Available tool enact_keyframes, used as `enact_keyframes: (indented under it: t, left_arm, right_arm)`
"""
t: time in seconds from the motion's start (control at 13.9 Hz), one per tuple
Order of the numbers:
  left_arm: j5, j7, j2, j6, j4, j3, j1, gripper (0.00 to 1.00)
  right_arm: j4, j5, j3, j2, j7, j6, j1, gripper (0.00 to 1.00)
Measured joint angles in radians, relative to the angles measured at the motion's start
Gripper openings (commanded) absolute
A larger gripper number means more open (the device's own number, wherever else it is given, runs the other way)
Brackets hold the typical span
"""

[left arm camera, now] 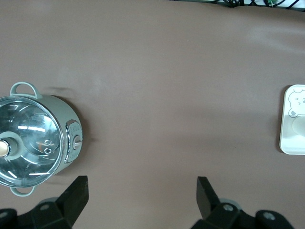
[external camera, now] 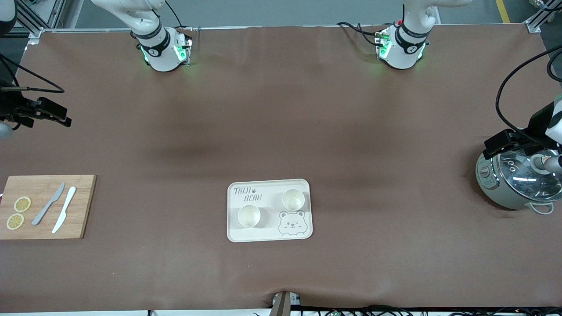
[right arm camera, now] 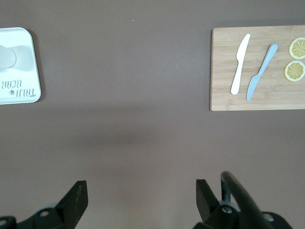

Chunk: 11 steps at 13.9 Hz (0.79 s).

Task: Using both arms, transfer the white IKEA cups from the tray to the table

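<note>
Two white cups stand upright on the cream bear-printed tray (external camera: 268, 233) in the middle of the table. One cup (external camera: 249, 216) is nearer the front camera and toward the right arm's end. The other cup (external camera: 293, 199) is toward the left arm's end. My left gripper (external camera: 494, 147) is open and empty in the air beside the pot, far from the tray; its wrist view (left arm camera: 143, 192) shows bare table between the jaws and the tray's edge (left arm camera: 291, 143). My right gripper (external camera: 61, 118) is open and empty in its wrist view (right arm camera: 141, 193), over bare table at the right arm's end.
A grey-green pot with a glass lid (external camera: 513, 184) stands at the left arm's end and also shows in the left wrist view (left arm camera: 33, 138). A wooden cutting board (external camera: 83, 206) with two knives and two lemon slices lies at the right arm's end, seen too in the right wrist view (right arm camera: 224, 71).
</note>
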Motion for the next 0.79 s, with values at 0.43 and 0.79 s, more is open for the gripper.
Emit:
enact_keyframes:
  t: [0.43, 0.79]
  left_arm:
    - [0.0, 0.015, 0.0, -0.001, 0.0, 0.0, 0.0, 1.0]
    - [0.0, 0.018, 0.006, -0.007, -0.024, 0.003, 0.005, 1.0]
  right_arm:
    - [0.0, 0.001, 0.001, 0.0, 0.0, 0.0, 0.0, 1.0]
    - [0.013, 0.078, 0.009, 0.01, 0.002, 0.035, 0.007, 1.0]
